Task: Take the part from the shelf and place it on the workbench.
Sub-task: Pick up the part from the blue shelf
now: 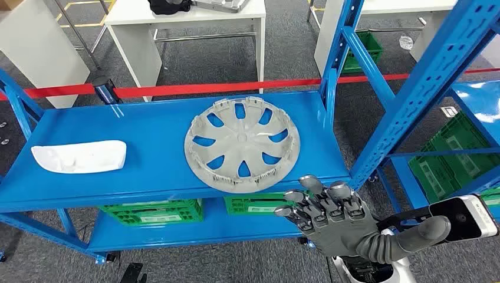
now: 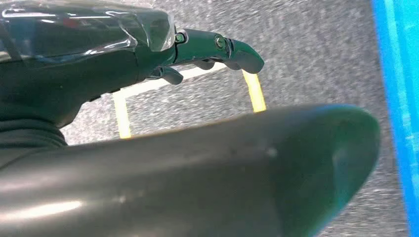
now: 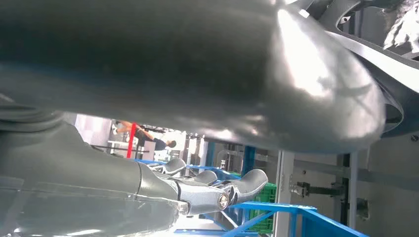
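A round grey wheel cover (image 1: 242,143) lies flat on the top board of the blue shelf (image 1: 153,124), close to its front edge. A white curved part (image 1: 79,157) lies on the same board at the far left. My right hand (image 1: 336,227) hovers just in front of and below the shelf's front edge, at the cover's near right rim. Its fingers (image 3: 217,190) are stretched toward the shelf and its thumb sticks out sideways, with nothing held. My left hand (image 2: 99,69) hangs over grey floor beside a blue shelf edge, fingers (image 2: 217,49) extended and empty.
A slanted blue upright (image 1: 413,94) rises just right of my right hand. Green crates (image 1: 153,211) sit on the lower board, and more green crates (image 1: 454,159) stand to the right. Red barrier tape (image 1: 194,88) and white tables (image 1: 183,23) lie behind the shelf.
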